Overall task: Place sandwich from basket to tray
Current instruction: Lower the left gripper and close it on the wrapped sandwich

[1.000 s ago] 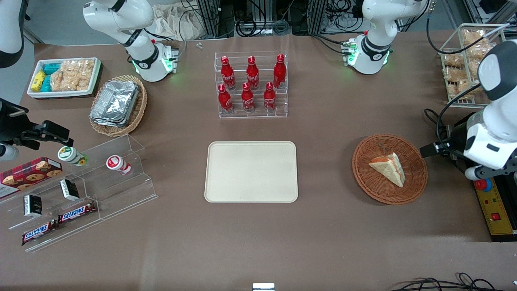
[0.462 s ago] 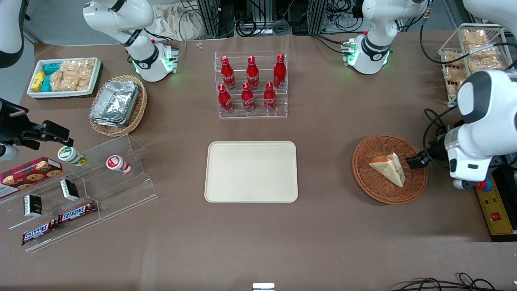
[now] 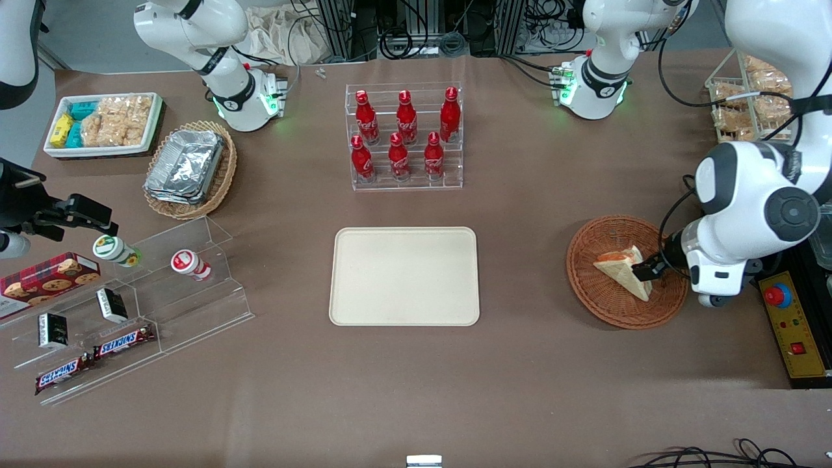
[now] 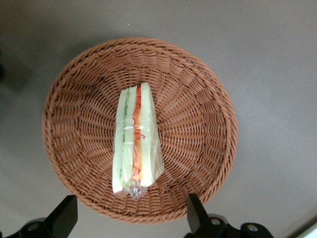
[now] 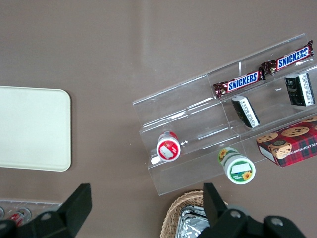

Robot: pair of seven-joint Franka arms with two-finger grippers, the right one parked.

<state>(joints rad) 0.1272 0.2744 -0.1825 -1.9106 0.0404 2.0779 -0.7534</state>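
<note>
Left wrist view: fingertips are spread wide, nothing between them, and they straddle the end of the sandwich with room to spare on both sides. The gripper hangs over the basket, above the sandwich's wider end; how far above I can't tell for sure from either view.

Sandwich lies in the middle of the basket in clear wrap, filling edge up: green layer, then orange-red, white bread outside.

Doing the grasp well, as I judge it:
- Shift the gripper toward the middle of the wedge before closing, so the grasp isn't out at the wider end.
- Keep the fingers on the two bread faces, as they are lined up now.
- Go down until the pads are well below the top edge but short of the wicker floor.
- Close gently. Bread is soft and the wrap is likely slippery.
- Lift straight up to pass the raised basket rim before moving sideways.

Front view: gripper sits over the sandwich in the basket. The cream tray is empty and lies well apart, toward the parked arm's end, with bare table between.

Around: acrylic rack of red cola bottles stands farther from the camera than the tray, off the straight path. Wire rack of snacks is near the working arm's elbow; watch that on the swing.
</note>
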